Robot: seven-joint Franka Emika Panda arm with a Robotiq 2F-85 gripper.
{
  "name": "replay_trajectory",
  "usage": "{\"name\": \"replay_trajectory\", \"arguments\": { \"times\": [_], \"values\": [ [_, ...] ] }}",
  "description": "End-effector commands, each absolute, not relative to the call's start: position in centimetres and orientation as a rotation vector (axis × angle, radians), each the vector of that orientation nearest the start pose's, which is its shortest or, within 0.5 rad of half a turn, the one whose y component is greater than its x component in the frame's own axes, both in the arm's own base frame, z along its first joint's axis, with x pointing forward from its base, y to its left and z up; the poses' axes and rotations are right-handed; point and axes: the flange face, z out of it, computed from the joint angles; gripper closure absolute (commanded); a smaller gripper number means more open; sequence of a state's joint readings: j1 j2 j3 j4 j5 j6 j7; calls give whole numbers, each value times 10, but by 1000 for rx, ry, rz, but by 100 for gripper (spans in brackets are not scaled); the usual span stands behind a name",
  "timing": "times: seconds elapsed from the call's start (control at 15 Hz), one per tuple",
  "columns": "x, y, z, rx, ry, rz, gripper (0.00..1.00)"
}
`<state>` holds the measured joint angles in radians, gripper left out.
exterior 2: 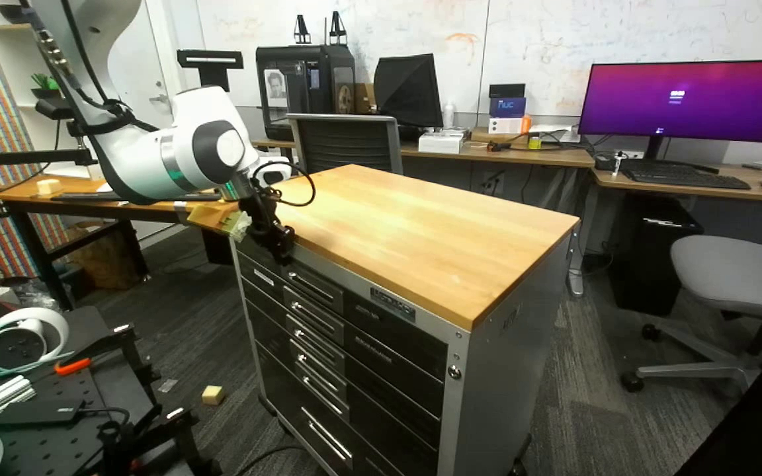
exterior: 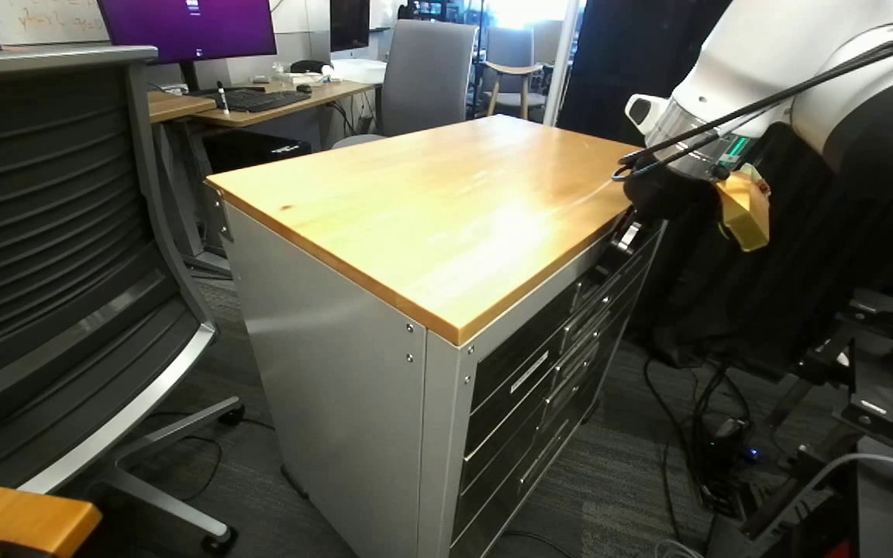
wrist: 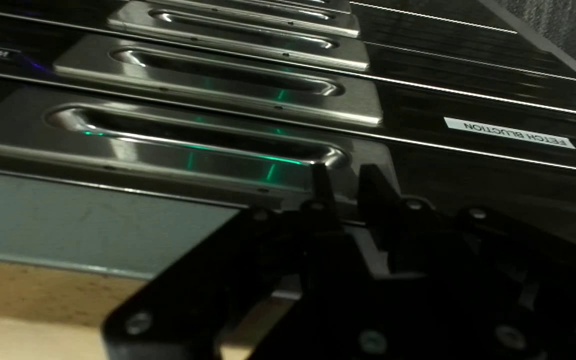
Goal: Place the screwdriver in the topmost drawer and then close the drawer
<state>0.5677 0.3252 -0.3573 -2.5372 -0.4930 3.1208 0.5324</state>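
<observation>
The topmost drawer [exterior: 516,350] [exterior 2: 414,344] is shut in both exterior views. Its front is dark, with a bright metal handle plate [wrist: 168,160] that has a long recess. My gripper [wrist: 344,167] hangs at the front edge of the cabinet's wooden top in both exterior views [exterior: 605,267] [exterior 2: 283,256]. In the wrist view its two fingertips are a short gap apart with nothing seen between them. They overlap the right end of the top handle plate. I cannot tell whether they touch it. The screwdriver is out of view or hidden.
The cabinet's wooden top [exterior 2: 407,225] stands just behind my gripper. More closed drawers with handles lie below, one with a white label [wrist: 510,132]. A dark stand [exterior 2: 90,403] with an orange-handled tool stands near the cabinet. A chair [exterior: 59,256] stands beside the cabinet.
</observation>
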Motion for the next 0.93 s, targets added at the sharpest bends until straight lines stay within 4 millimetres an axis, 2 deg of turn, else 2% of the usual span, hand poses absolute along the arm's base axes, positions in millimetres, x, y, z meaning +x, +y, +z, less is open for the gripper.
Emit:
{"name": "replay_trajectory", "arguments": {
  "times": [0.0, 0.2, 0.4, 0.6, 0.67, 0.8, 0.87],
  "values": [
    [454, 123, 236, -3186, -298, -505, 45],
    [456, 125, 283, -3219, -280, -476, 23],
    [461, 131, 340, -3245, -285, -428, 1],
    [461, 136, 397, -3242, -316, -294, 0],
    [464, 133, 363, -3262, -274, -350, 0],
    [460, 138, 392, -3250, -297, -317, 0],
    [459, 138, 396, -3250, -303, -317, 0]
  ]
}}
